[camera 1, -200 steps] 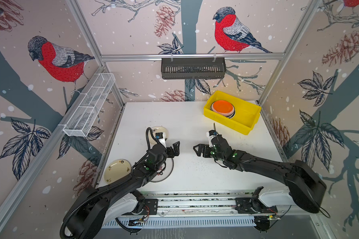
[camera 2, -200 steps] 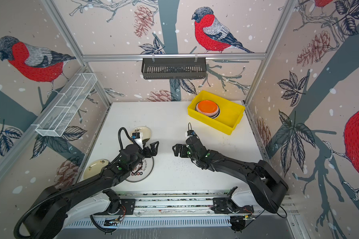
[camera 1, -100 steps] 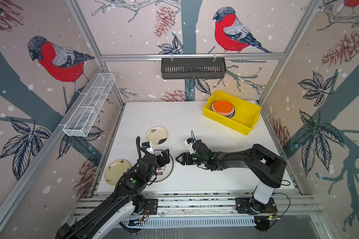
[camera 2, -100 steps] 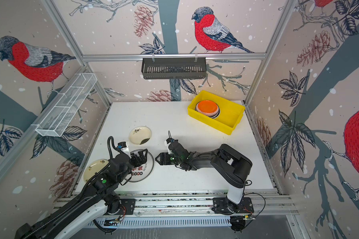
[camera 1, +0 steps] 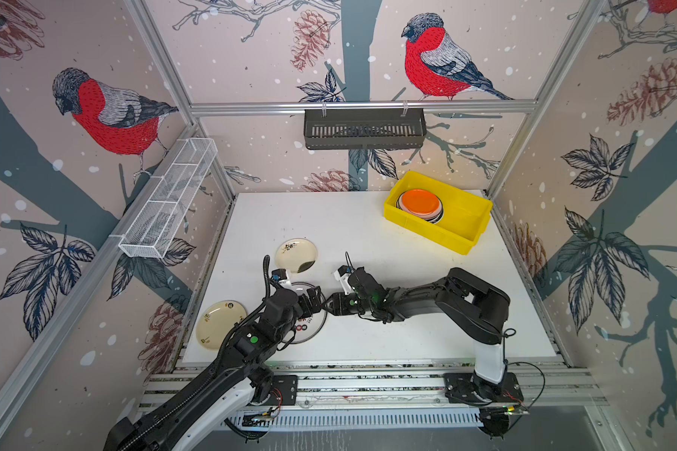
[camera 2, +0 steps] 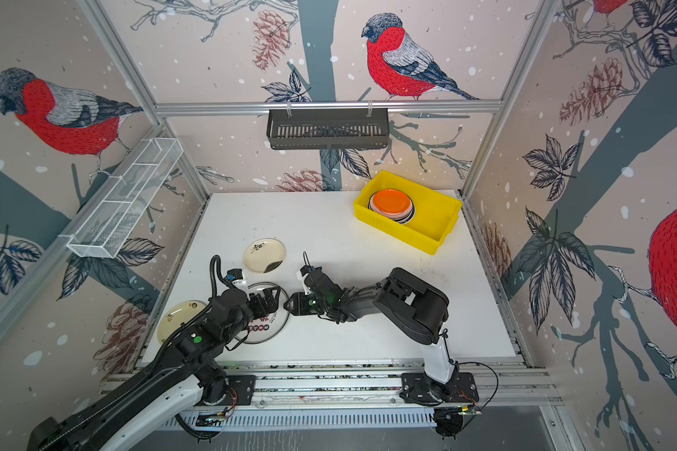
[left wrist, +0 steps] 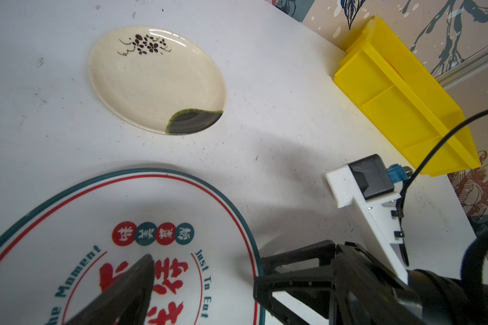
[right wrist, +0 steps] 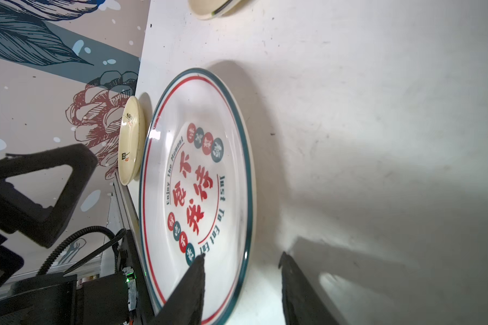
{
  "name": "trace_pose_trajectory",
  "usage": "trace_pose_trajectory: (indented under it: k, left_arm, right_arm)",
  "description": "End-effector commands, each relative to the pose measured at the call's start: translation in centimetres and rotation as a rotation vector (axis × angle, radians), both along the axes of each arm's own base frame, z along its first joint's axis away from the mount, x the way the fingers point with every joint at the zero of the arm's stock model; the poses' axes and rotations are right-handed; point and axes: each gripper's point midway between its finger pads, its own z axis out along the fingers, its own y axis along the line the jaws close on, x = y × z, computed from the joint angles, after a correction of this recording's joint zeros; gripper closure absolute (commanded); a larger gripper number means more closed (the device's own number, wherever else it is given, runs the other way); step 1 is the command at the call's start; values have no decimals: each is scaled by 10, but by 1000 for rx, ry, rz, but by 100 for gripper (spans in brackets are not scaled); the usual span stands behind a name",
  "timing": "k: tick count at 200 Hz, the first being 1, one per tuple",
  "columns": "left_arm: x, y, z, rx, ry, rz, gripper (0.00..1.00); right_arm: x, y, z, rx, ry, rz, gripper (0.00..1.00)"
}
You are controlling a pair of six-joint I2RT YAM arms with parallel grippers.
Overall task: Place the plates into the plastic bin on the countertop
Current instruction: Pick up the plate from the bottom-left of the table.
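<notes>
A large white plate (camera 1: 310, 331) with a teal rim and red characters lies flat on the countertop (camera 1: 407, 281). My right gripper (right wrist: 242, 257) straddles its right rim, one finger over the plate (right wrist: 197, 180) and one outside, with gaps on both sides. My left gripper (camera 1: 314, 300) hovers wide open over the same plate (left wrist: 124, 208). Two cream plates lie nearby, a floral one (camera 1: 296, 255) behind and another (camera 1: 219, 327) by the left edge. The yellow plastic bin (camera 1: 466, 230) at the back right holds a stack topped by an orange plate (camera 1: 420, 201).
A black slatted basket (camera 1: 364, 129) hangs on the back rail. A white wire-mesh basket (camera 1: 169, 203) is fixed along the left wall. Aluminium rails (camera 1: 348, 386) border the front edge. The two grippers sit close together over the large plate.
My right arm has swung left to the large plate's rim and its jaws have narrowed. My left arm has drawn back toward the front, its gripper still wide open.
</notes>
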Motion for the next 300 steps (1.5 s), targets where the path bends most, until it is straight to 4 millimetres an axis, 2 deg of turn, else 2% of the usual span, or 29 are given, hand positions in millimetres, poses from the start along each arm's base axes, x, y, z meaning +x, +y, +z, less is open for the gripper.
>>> trace_pose_trajectory:
  k: [1, 25, 49, 67, 85, 104, 145, 171, 238, 300]
  left_arm:
    - [2, -10, 6, -56, -27, -31, 2]
    - [1, -7, 3, -47, -22, -19, 2]
    - [0, -7, 2, -40, -19, -25, 2]
    - [0, -5, 3, -36, -27, -24, 2]
    - [-1, -4, 5, -36, -35, -22, 2]
    - [-1, -3, 5, -34, -41, -22, 2]
    - [-1, 0, 3, -11, -42, -19, 2]
    - [-2, 0, 2, -7, -42, -19, 2]
    - [-2, 0, 4, -8, -46, -23, 2]
    - [-2, -5, 6, -22, -48, -40, 2]
  right_arm:
    - [3, 4, -3, -42, -43, -17, 57]
    - [0, 11, -3, -49, -45, 4, 58]
    - [0, 11, -6, -51, -36, -1, 71]
    - [1, 11, -8, -56, -34, -6, 72]
    - [1, 12, -12, -60, -25, -8, 80]
    - [1, 12, -15, -64, -17, -11, 83]
    - [5, 6, -17, -90, -23, -41, 88]
    - [7, 2, -16, -105, -26, -55, 96]
    - [13, -10, -10, -114, -38, -94, 98]
    - [32, -42, -3, -132, -51, -182, 98]
